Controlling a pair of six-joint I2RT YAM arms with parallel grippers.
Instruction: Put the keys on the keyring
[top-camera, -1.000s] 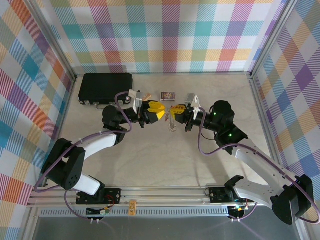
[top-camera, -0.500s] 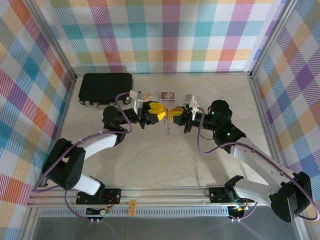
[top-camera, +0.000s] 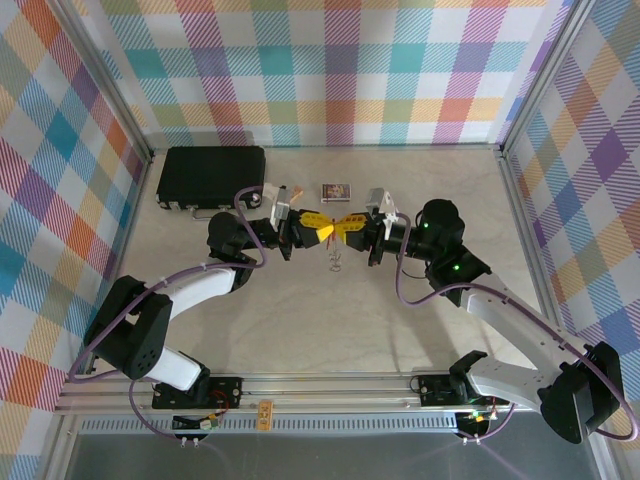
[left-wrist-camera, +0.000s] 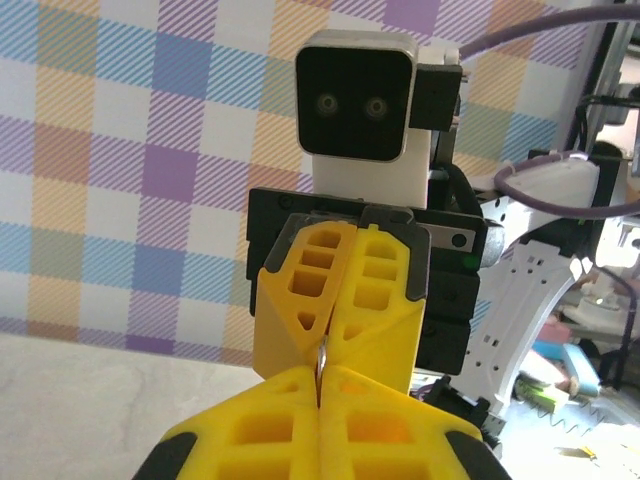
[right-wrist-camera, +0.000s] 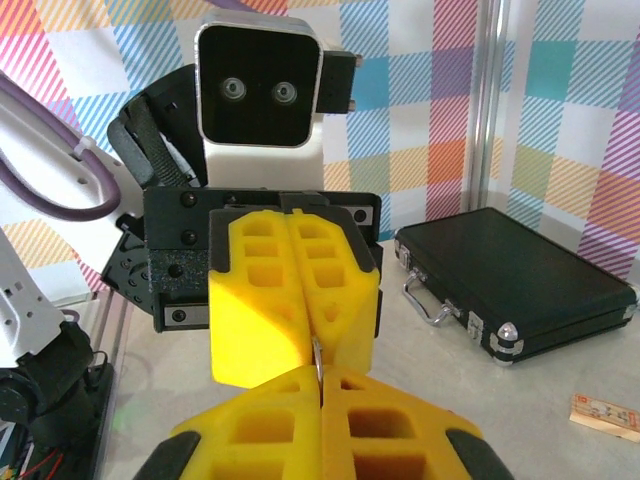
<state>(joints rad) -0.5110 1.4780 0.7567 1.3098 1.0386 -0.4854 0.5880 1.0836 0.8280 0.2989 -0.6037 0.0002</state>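
two closed grippers meet tip to tip. left gripper (top-camera: 326, 225) pinches the keyring (top-camera: 335, 262) wire, the ring dangling just below the tips; right gripper (top-camera: 345, 226) clamps the same wire. risk: an uneven pull or twist could slip the thin wire, dropping the ring.

lab robot cell: plaid walls (top-camera: 330, 70), aluminium frame (top-camera: 330, 384), table (top-camera: 320, 320)

Bright, even light falls from above. The pale table (top-camera: 330, 330) carries soft, faint shadows beneath the arms (top-camera: 200, 285). The overhead view is sharp. In the wrist views the nearest left fingers (left-wrist-camera: 260, 440) and right fingers (right-wrist-camera: 260, 430) blur softly, and the left wrist view washes out at its right edge.
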